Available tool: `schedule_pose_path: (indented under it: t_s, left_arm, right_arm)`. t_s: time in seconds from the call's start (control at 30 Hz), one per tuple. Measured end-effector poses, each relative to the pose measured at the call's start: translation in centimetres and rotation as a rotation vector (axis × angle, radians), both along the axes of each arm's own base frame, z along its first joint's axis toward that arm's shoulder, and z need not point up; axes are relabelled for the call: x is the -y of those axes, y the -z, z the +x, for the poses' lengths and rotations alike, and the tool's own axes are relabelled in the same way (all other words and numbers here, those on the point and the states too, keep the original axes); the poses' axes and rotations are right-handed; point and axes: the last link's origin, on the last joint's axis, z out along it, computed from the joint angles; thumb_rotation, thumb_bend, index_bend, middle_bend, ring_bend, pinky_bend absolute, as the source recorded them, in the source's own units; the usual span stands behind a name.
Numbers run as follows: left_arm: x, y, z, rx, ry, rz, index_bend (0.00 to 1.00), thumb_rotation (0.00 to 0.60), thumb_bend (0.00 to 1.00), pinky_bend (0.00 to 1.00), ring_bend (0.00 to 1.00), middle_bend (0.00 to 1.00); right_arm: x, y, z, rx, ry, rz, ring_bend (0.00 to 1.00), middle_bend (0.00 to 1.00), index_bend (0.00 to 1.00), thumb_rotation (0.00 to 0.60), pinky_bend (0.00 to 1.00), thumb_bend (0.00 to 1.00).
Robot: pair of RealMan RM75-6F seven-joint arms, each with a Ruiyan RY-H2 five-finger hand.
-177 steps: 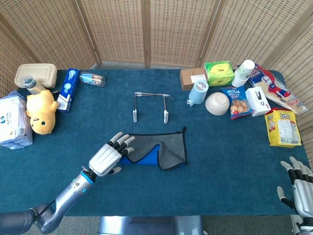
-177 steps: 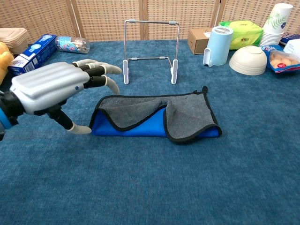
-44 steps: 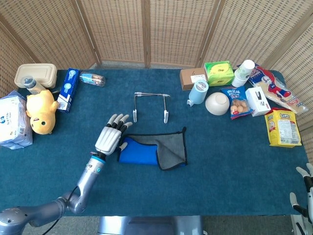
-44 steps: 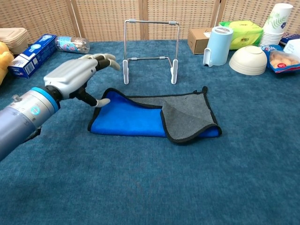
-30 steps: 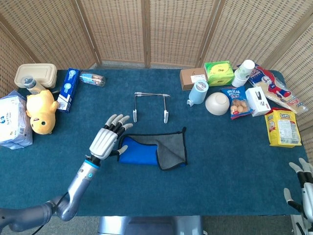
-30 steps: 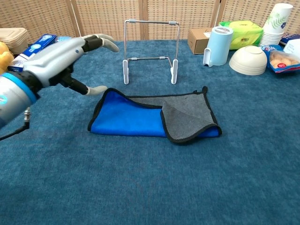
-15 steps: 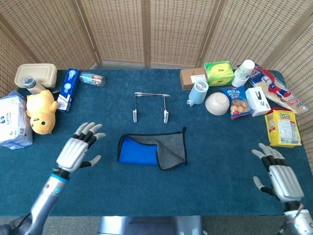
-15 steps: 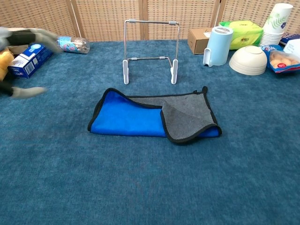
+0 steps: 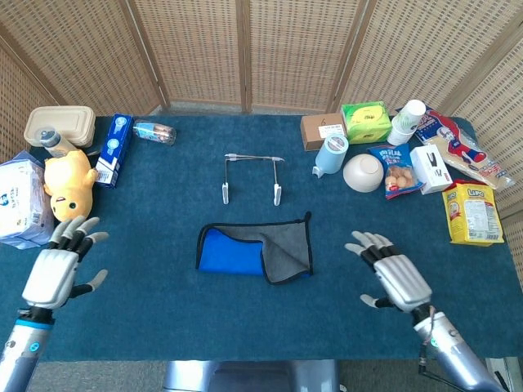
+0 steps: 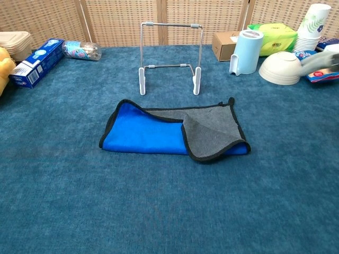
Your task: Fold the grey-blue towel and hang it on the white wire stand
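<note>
The towel (image 9: pixel 253 252) (image 10: pixel 175 133) lies folded on the blue table mat, blue side up on its left, a grey flap with black trim turned over on its right. Behind it the white wire stand (image 9: pixel 251 177) (image 10: pixel 169 50) is upright and bare. My left hand (image 9: pixel 57 272) hovers open at the table's near left, well away from the towel. On the near right, a hand's breadth from the towel, my right hand (image 9: pixel 394 278) is open with fingers spread; in the chest view only its blurred fingertips (image 10: pixel 318 60) enter at the right edge.
A yellow plush toy (image 9: pixel 69 188), a tissue pack (image 9: pixel 18 202), a blue box (image 9: pixel 113 149) and a lunch box (image 9: pixel 57 124) line the left side. On the right stand a blue cup (image 9: pixel 331 154), a white bowl (image 9: pixel 363 172), snack bags (image 9: pixel 471 212) and paper cups (image 9: pixel 407 122).
My left hand let go of the towel's left edge and drew back to the near left. My right hand came in from the near right corner toward the towel. The towel lies still.
</note>
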Motion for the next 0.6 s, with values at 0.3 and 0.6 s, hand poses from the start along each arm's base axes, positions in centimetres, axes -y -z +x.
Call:
schedule_pose_path:
  t_s: [0.3, 0.6]
  left_arm:
    - [1.0, -0.4, -1.3, 0.047, -0.041, 0.049, 0.27, 0.600, 0.38, 0.00, 0.00, 0.16]
    - [1.1, -0.8, -1.9, 0.082, -0.045, 0.099, 0.28, 0.600, 0.38, 0.00, 0.00, 0.17]
  right_arm:
    - [0.9, 4.2, 3.8, 0.002, -0.127, 0.066, 0.00, 0.03, 0.12, 0.600, 0.00, 0.16]
    - [1.1, 8.9, 7.1, -0.018, -0.214, 0.115, 0.00, 0.03, 0.13, 0.600, 0.00, 0.22]
